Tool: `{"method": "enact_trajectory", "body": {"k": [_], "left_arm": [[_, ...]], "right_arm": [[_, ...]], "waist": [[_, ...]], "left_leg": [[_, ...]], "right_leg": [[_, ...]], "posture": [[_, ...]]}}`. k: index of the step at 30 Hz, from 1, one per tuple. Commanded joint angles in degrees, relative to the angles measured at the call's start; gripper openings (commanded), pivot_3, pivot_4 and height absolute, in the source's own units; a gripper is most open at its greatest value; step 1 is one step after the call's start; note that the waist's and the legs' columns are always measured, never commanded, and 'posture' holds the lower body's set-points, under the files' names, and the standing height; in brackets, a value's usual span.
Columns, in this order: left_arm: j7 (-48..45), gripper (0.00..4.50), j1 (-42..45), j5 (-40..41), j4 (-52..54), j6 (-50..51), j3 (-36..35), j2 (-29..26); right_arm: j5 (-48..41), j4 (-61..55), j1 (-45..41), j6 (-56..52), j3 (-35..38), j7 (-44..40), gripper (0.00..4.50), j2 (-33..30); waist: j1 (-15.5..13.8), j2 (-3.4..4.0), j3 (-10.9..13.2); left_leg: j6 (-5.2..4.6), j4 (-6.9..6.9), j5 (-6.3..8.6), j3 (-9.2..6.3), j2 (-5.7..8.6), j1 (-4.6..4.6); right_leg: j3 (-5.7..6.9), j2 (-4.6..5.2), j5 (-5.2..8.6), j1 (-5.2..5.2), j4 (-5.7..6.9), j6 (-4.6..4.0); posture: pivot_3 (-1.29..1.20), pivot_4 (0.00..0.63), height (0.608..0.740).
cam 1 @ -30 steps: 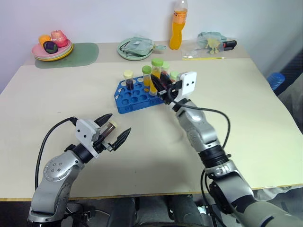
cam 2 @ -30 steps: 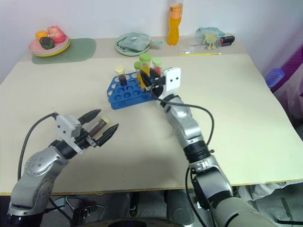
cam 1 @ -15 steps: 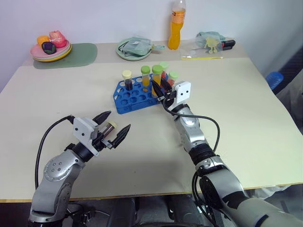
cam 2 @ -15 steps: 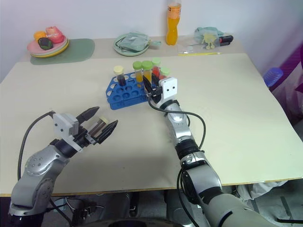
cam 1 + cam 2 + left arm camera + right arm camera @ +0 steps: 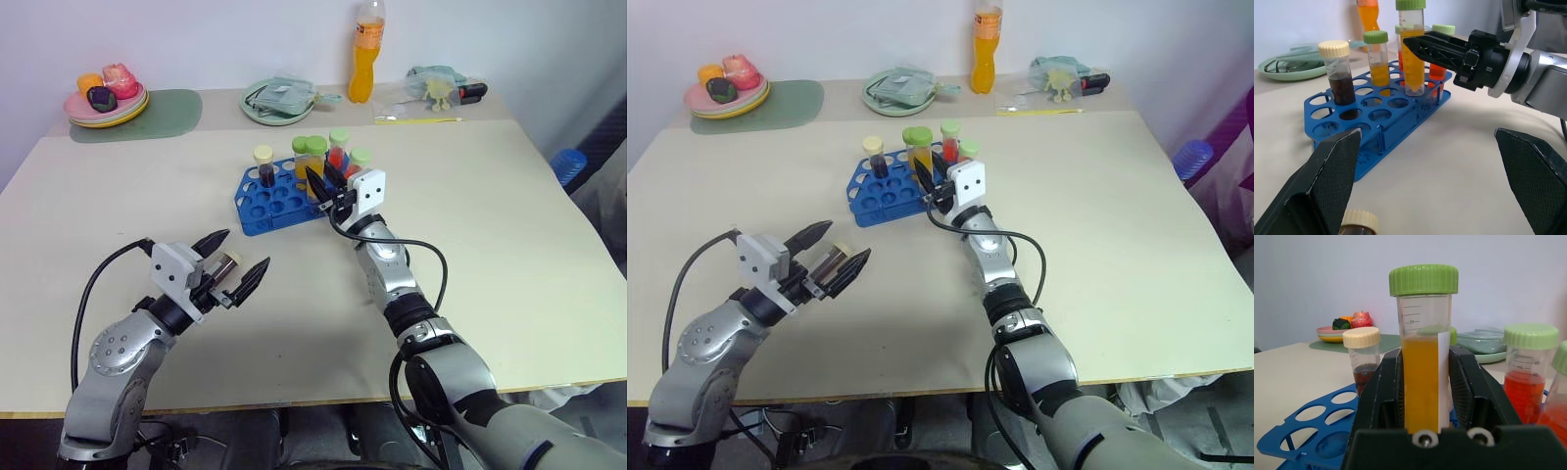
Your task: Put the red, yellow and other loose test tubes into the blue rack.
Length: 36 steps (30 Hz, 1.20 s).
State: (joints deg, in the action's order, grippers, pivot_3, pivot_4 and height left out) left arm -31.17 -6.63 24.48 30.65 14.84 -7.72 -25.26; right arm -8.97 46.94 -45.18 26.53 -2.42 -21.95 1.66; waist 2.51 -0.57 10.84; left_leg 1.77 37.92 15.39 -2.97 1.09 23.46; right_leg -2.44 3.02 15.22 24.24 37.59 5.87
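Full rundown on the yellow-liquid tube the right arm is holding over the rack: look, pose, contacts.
The clear plastic test tube with a green screw cap is over half full of orange-yellow liquid, with printed graduation marks near the top and a white label strip down one side. It stands upright, clamped at mid-body between the two black fingers of the right pincer, its base at the blue plastic rack. Whether it is fully seated cannot be told.
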Motion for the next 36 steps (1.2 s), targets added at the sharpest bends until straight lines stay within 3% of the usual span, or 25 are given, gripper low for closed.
{"method": "enact_trajectory", "body": {"k": [1, 13, 16, 20, 24, 30, 33, 36], "left_arm": [[-0.39, 4.50, -0.77, 0.90, 2.51, -0.71, -0.66, -0.23], [0.54, 4.50, 0.07, 1.06, 3.64, 0.61, -0.51, -0.31], [1.18, 4.50, 0.70, 1.38, 4.40, 1.88, -0.65, -0.38], [2.53, 4.50, 1.49, 1.58, 4.93, 3.80, -1.37, -0.75], [4.75, 4.50, 2.41, 1.38, 5.87, 6.63, -2.77, -1.95], [13.52, 4.50, 8.70, 4.67, 10.20, 26.82, -9.42, -8.71], [13.42, 4.50, 17.68, 6.72, 11.87, 51.32, -6.36, -23.29], [9.03, 4.50, 31.67, 14.16, 6.50, 70.19, -1.78, -27.44]], "right_arm": [[0.57, 0.90, -1.92, 1.30, 0.80, -0.03, 1.12, 0.88], [1.47, 4.96, -4.37, 2.67, 2.23, 0.03, 1.12, 1.58], [1.07, 4.47, -4.09, 2.99, 2.76, -0.75, 2.22, 1.50], [1.17, 1.20, -3.41, 3.59, 2.48, -2.10, 4.16, 1.11], [1.14, -4.82, -1.30, 2.86, 1.94, -3.95, 4.16, -0.72], [-3.55, -26.01, 7.27, -6.57, 1.42, -12.12, 4.16, -8.46], [-9.92, -40.16, 11.24, -20.41, -1.96, -25.50, 4.16, -18.76], [-16.69, -50.54, 12.84, -34.96, -5.72, -38.36, 4.16, -29.91]], "waist": [[0.02, 0.00, 0.00], [0.02, 0.01, 0.00], [0.02, 0.01, 0.00], [0.03, 0.01, 0.00], [-0.04, 0.01, 0.00], [-0.45, 0.00, 0.00], [-0.46, -0.02, 0.08], [-0.52, -0.02, 0.10]], "left_leg": [[0.00, 0.00, 0.00, 0.00, 0.00, 0.00], [0.02, 0.00, -0.01, 0.00, 0.01, -0.01], [0.02, 0.00, -0.01, 0.00, 0.01, -0.01], [0.02, 0.00, -0.01, 0.00, 0.01, -0.01], [0.02, 0.00, -0.01, 0.00, 0.01, -0.01], [0.03, 0.06, -0.02, -0.08, 0.10, -0.01], [0.03, 0.06, -0.02, -0.13, 0.09, -0.02], [0.03, 0.11, -0.03, -0.16, 0.10, -0.07]], "right_leg": [[0.00, 0.00, 0.00, 0.00, 0.00, 0.00], [-0.01, 0.00, 0.00, 0.02, 0.03, -0.01], [-0.01, 0.00, 0.00, 0.02, 0.04, -0.01], [-0.01, 0.00, 0.00, 0.02, 0.05, -0.01], [-0.01, 0.00, 0.00, 0.03, 0.08, -0.01], [0.01, 0.07, 0.00, -0.01, 0.13, 0.00], [0.02, 0.01, 0.01, 0.02, 0.22, -0.01], [0.04, -0.05, 0.03, -0.09, 0.24, 0.01]], "posture": [[0.00, 0.150, 0.729], [0.00, 0.150, 0.729], [0.00, 0.150, 0.729], [0.00, 0.150, 0.729], [0.00, 0.150, 0.729], [0.00, 0.150, 0.729], [0.00, 0.150, 0.729], [0.00, 0.150, 0.729]]}}
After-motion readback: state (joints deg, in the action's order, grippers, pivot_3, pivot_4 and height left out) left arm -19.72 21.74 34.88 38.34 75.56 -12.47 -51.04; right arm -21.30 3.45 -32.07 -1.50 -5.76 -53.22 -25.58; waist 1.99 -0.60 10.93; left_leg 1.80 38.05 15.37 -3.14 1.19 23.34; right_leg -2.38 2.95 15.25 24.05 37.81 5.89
